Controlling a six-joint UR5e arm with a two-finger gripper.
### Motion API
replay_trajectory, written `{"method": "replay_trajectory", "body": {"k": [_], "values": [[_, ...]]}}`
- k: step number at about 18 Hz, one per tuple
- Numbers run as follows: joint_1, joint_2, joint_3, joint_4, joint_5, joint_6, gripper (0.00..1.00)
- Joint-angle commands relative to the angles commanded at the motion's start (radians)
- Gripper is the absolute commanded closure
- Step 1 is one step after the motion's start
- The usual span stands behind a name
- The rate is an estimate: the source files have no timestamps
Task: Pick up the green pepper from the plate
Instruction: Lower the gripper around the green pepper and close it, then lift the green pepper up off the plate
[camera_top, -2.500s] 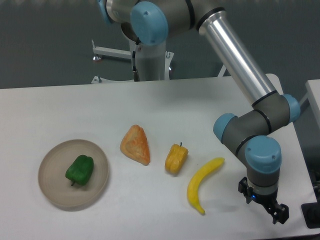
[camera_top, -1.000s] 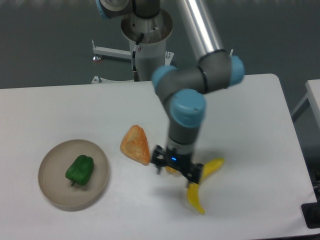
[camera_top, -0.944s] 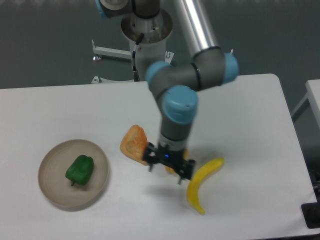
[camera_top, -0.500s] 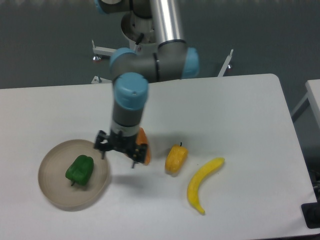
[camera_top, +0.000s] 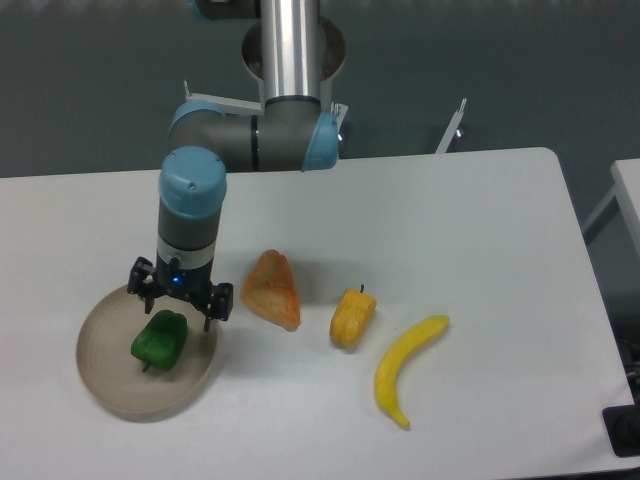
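Over the plate (camera_top: 110, 385), your pincer (camera_top: 179, 304) hung with fingers spread, just above the green pepper (camera_top: 160, 340), gripping nothing.

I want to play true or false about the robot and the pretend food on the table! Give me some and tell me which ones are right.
1. The green pepper lies on the plate. True.
2. The gripper holds the banana. False: it hangs open just above the green pepper, holding nothing.
3. The yellow pepper is on the plate. False: it sits on the table, beside the banana.
4. The banana lies on the table. True.
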Motion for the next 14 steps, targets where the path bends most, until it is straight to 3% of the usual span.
{"method": "replay_trajectory", "body": {"k": [10, 14], "values": [[-0.014, -0.034, 0.011, 0.014, 0.009, 0.000, 0.01], [-0.014, -0.031, 0.014, 0.014, 0.008, 0.000, 0.38]]}}
